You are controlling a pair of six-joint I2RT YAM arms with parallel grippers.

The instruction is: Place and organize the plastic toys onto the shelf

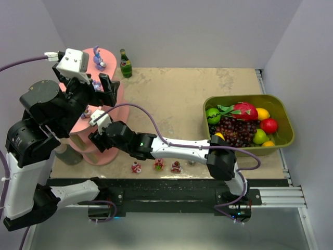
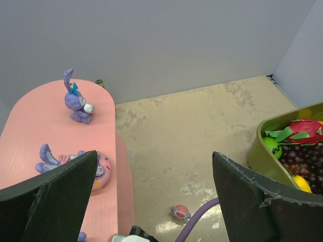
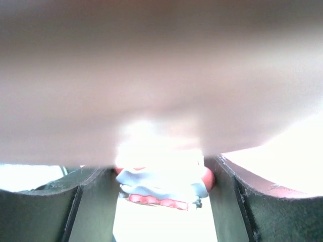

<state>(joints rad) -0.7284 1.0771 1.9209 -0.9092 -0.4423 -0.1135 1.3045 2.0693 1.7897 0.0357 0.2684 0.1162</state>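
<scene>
Midway: purple toys (image 2: 78, 103) on the shelf (image 2: 30, 136), three toys (image 1: 159, 165) on the desk (image 1: 171, 99), right tool (image 3: 161, 169) gripping a red-white toy (image 3: 161, 190), left tool (image 2: 154, 156) spread empty.

Your shelf (image 2: 35, 126) is a matt salmon-pink sheet with a smooth, plain surface. The purple bunny toy (image 2: 78, 103) on it is smooth moulded plastic with a soft sheen. The surface (image 2: 202, 146) looks like beige mottled stone, polished enough to throw back light. Your left pincer (image 2: 154, 166) has pads (image 2: 55, 201) of matt black foam-like stuff, rough and chipped along the edges. Between the dark matt pads (image 3: 242, 201) of your right pincer (image 3: 160, 171), the white and red toy (image 3: 161, 184) is glossy plastic. The olive tub (image 1: 285, 125) is smooth, faintly shiny plastic; the grapes (image 1: 237, 130) in it gleam. The green bottle (image 1: 125, 63) looks glossy.
</scene>
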